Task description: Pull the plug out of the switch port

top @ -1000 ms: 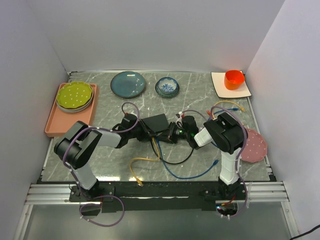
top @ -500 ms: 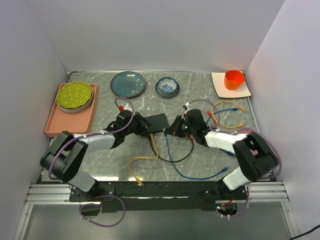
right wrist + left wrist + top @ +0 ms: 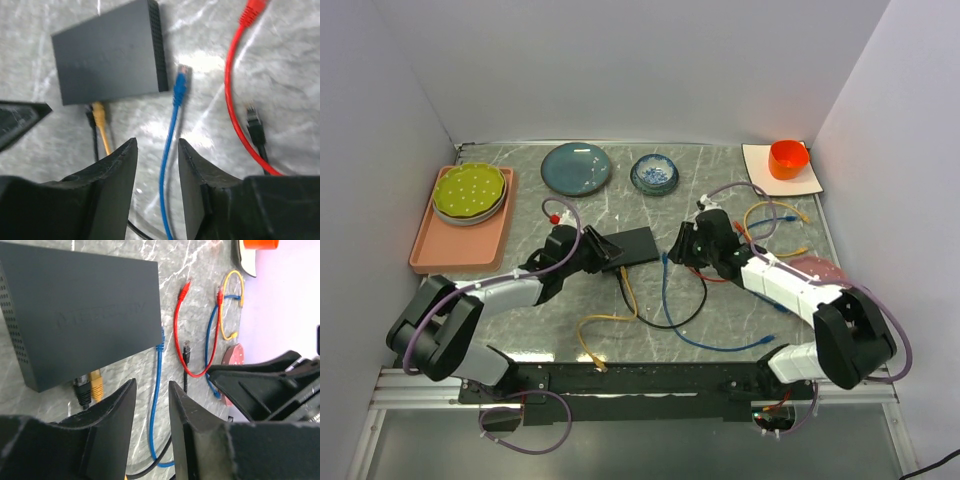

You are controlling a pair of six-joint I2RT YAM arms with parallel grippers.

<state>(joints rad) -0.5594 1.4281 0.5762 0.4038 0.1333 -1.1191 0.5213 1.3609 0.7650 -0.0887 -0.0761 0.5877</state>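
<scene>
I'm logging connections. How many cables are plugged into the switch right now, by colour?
Yellow cable: 1
Black cable: 1
Total plugged into the switch: 2
The blue cable lies loose beside it, so it is not counted.

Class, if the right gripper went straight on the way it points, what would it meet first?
Probably the blue cable, lying in the line of the right gripper, its loose plug beside the switch. Height is unclear, so it might pass over.

A loose plug [image 3: 181, 82] lies just right of the switch [image 3: 632, 246].
</scene>
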